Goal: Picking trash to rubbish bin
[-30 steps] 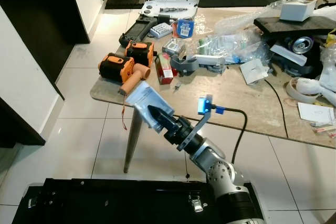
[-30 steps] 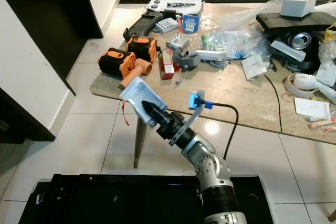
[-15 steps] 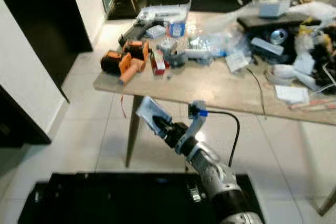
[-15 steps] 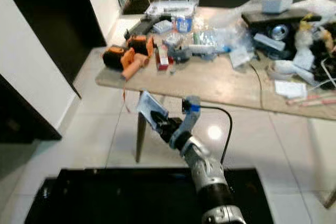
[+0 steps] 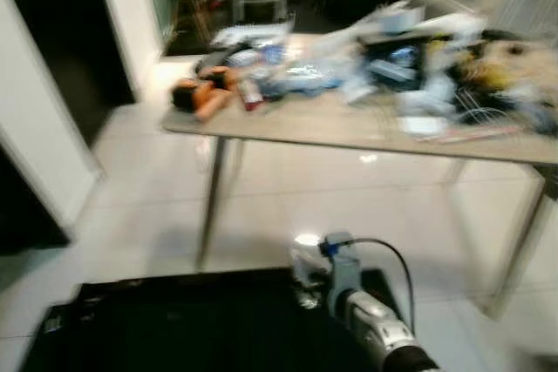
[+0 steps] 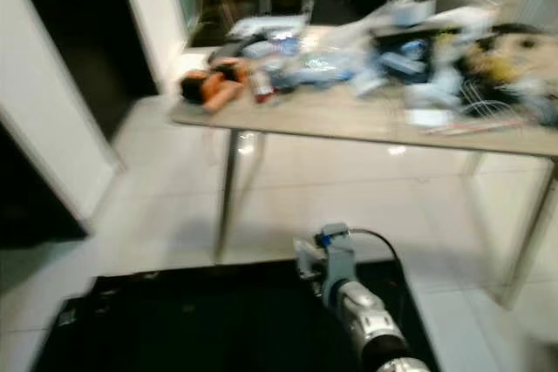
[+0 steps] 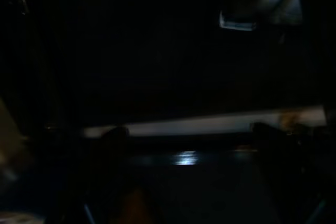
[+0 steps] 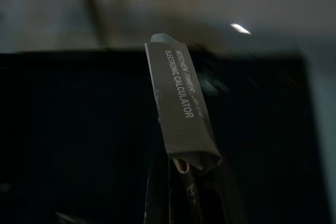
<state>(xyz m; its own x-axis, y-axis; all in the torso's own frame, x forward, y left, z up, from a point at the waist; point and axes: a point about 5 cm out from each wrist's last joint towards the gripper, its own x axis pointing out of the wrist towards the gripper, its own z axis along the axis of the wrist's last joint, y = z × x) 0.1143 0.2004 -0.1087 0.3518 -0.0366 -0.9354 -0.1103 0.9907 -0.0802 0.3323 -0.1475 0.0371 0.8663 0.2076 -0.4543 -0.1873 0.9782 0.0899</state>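
Note:
My right gripper is shut on a flat grey packet printed "ELECTRONIC CALCULATOR". In the blurred eye views the packet hangs low at the far edge of my own black base. In the right wrist view the packet stands up from between the black fingers, with my black base behind it. The left wrist view is almost black, with one pale strip across it.
A long table stands ahead, cluttered with orange tools, plastic bags and boxes. Its metal leg stands just beyond my black base. White tiled floor lies between them. A white wall and a dark doorway are on the left.
The whole picture has shifted and blurred, so the camera moved and the table now looks farther off. My right arm has dropped with the packet from table height down to the edge of my black base.

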